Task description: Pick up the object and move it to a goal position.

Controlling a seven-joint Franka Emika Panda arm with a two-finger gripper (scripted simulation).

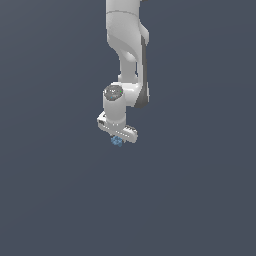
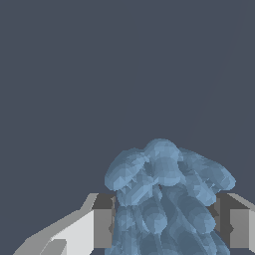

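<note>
In the wrist view, one dark finger pad [image 2: 103, 221] stands against one flank of the light-blue bumpy object [image 2: 167, 199], the lump fills the gap, and the other pad touches its far flank. The hand [image 1: 118, 131] looks closed on the object; in the exterior view the lump peeks out just beneath it, whether off the tabletop [image 1: 60, 200] I cannot tell. Judging by this, grasping is the step in hand; the next move calls for a steady carry toward the goal, which isn't visible

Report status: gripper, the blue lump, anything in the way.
Gripper pointing down, fingers on either side of the blue lump, apparently touching it. Lump sits just under the gripper. No obstruction visible in either view.
</note>
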